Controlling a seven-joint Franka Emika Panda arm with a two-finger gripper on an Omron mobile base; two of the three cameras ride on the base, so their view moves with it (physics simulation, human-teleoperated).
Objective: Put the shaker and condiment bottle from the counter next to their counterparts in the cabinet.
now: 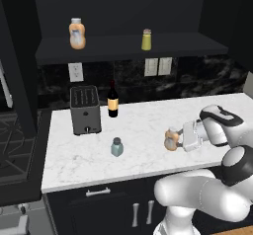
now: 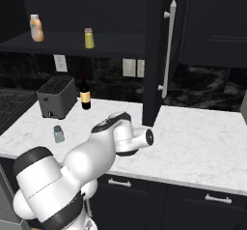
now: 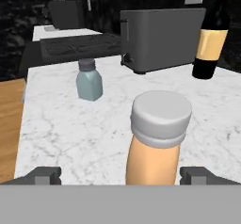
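- Orange is the colour of the condiment bottle (image 3: 157, 143) that the task wants first or second; it stands upright on the white marble surface (image 1: 148, 120), near the front edge, and is not lifted yet.
- Two dark fingers (image 3: 47, 175) stand released and wide, one on each side of this bottle, as the hand view shows; I cannot tell if they touch it, but they do not squeeze it.
- From the left base view the gripper (image 1: 179, 139) is low and reaches sideways to the bottle, so I judge the step in hand is the grasp of it.
- Pale blue-grey, the shaker (image 1: 116, 147) is also on the surface, apart from the bottle and in front of the grey toaster (image 1: 85, 109); nothing holds it.
- A dark wine bottle (image 1: 112, 99) stands just beside the toaster, toward the wall; it is not part of the job.
- Up in the dark cabinet (image 1: 128, 49), on its one shelf, the counterparts wait: an orange bottle (image 1: 76, 33) on the left and a yellow-green shaker (image 1: 146, 40) well apart on the right.
- Free shelf space shows beside both of them.
- So nothing of the task is done: both things must still be gripped, raised to the shelf and set next to their twins.
- In my judgement the work is only at its beginning.
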